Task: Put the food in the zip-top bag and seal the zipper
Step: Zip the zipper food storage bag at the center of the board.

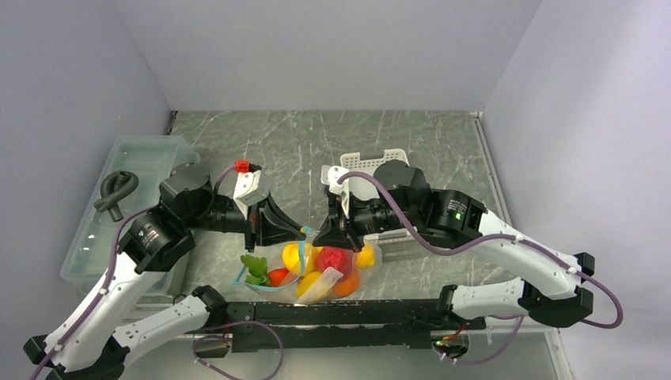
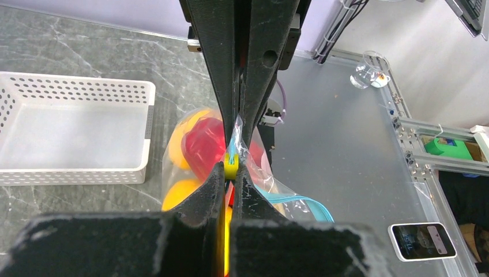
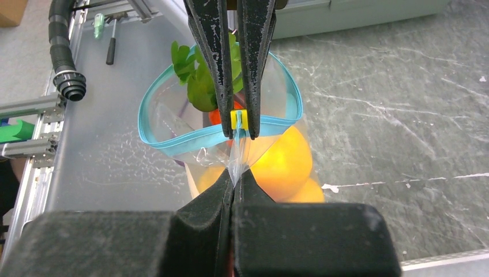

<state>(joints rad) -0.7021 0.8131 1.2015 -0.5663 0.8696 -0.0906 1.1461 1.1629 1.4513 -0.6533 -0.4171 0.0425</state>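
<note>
The clear zip-top bag [image 1: 312,273] sits between the two arms, near the table's front. It holds the food: a red pepper [image 2: 202,144], yellow fruit [image 2: 181,193], orange fruit [image 3: 288,161] and a green leafy piece [image 3: 199,86]. My left gripper [image 2: 230,168] is shut on the small yellow slider of the teal zipper [image 3: 173,144]. Facing it, my right gripper [image 3: 235,175] is shut on the bag's clear plastic just past the slider. Beyond the slider the zipper stands apart in an open loop. In the top view both grippers [image 1: 303,232] [image 1: 320,237] meet at the bag's upper edge.
A white perforated basket [image 2: 75,127] stands behind the bag, partly under the right arm [image 1: 372,162]. A translucent lidded bin [image 1: 119,206] with a black hose on it lies at the far left. A metal rail runs along the table's near edge [image 1: 356,313].
</note>
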